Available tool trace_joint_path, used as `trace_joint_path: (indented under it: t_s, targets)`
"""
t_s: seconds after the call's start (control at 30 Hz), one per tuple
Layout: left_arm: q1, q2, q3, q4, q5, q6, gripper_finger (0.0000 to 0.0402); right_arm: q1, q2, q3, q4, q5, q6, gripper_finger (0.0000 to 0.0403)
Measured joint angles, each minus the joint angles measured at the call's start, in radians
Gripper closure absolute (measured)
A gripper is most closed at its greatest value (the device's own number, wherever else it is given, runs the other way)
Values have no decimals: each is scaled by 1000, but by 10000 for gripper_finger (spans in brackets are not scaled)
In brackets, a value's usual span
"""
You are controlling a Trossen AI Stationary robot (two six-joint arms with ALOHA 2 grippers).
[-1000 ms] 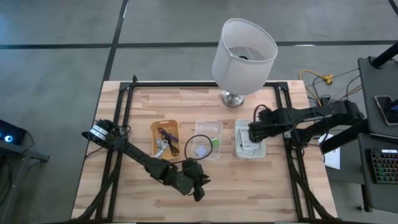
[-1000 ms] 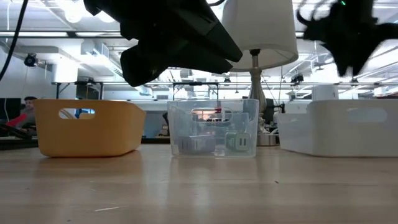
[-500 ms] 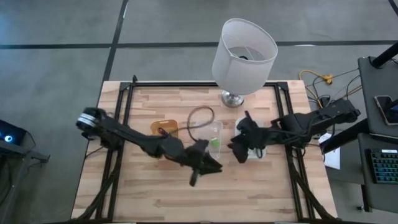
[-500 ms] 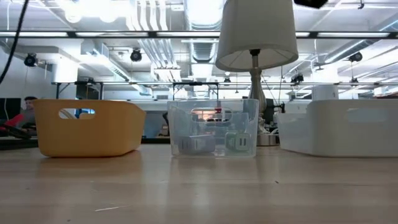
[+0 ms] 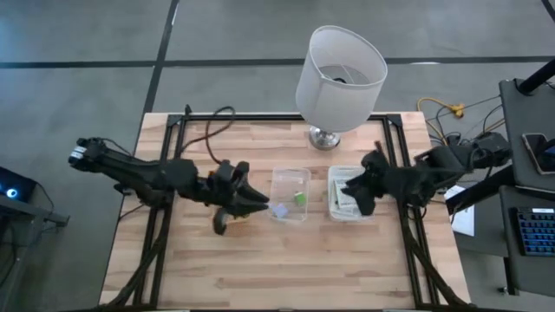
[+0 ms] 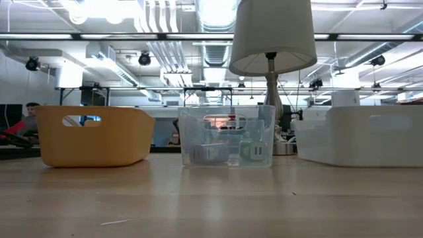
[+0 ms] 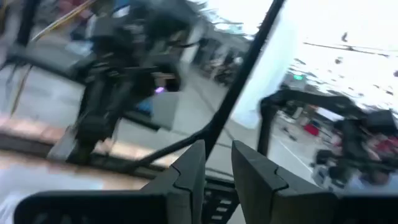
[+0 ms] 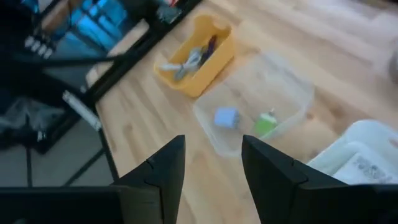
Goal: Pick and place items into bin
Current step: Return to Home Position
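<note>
1. Drawn back since half a second ago: left gripper [image 7: 219, 149], from in front of the clear bin to above the orange plastic bin [image 6: 92, 142]; right gripper [image 8: 212, 146], to above the white plastic bin [image 6: 360, 135].
2. Left fingers a narrow slit apart, holding nothing; right fingers partly open, empty.
3. Bins in a row across mid-tabletop [image 5: 286, 269], orange nearest the left edge, white nearest the right.
4. In orange: thin black and purple cables [image 8: 193, 59].
5. In the clear plastic bin [image 6: 198, 125]: small green block [image 5: 299, 198], pale-blue block [image 5: 279, 210].
6. In white: white printed cards [image 8: 367, 167].
</note>
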Motion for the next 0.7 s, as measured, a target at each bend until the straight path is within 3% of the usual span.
trace_joint_path:
  t_s: [0.17, 0.37, 0.47, 0.6, 0.7]
  targets:
    - [12, -31, 0, 1, 24, 104, 338, -35, -70, 0, -82, 8, 131, 257]
    - [92, -45, -41, -30, 21, 100, 338, -56, -190, -72, 3, -19, -196, 257]
    - [137, -104, -147, 55, 46, 81, 338, -89, -285, -142, 63, -77, -301, 257]
    - [151, -240, -369, 339, 124, 128, 338, -101, -448, -246, 108, -83, -378, 257]
    - [151, -358, -528, 440, 110, 136, 338, -101, -574, -320, 149, -108, -429, 257]
